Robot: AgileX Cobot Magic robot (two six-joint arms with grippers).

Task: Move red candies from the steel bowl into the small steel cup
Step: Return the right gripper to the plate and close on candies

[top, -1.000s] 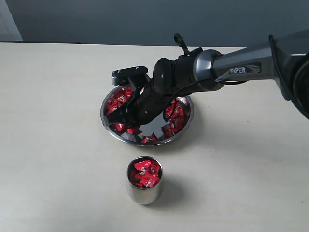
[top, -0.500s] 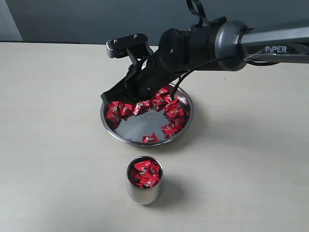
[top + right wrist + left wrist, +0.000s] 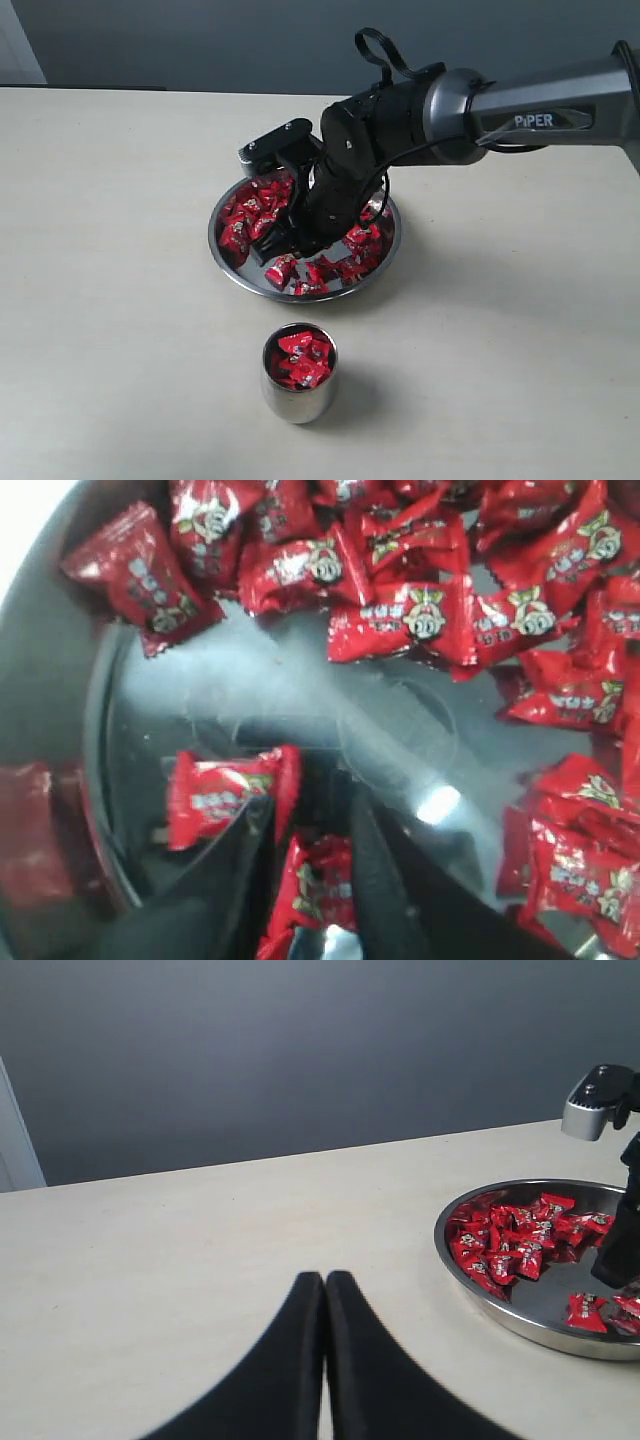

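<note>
right gripper [image 3: 313,810] moves part-open above the red candies [image 3: 322,892]; likely light, slick, crinkly; pinch the plump middle, not crimped ends

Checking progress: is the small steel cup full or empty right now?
Nearly full: the small steel cup stands upright with red candies heaped close to its rim.

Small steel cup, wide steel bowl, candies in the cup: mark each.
Small rounded steel cup [image 3: 298,400]: exterior view, outer side wall.
Wide shallow steel bowl [image 3: 545,1305]: left wrist view, bare inner floor.
Red wrapped candies [image 3: 300,358] in the cup: exterior view, top of pile.
</note>
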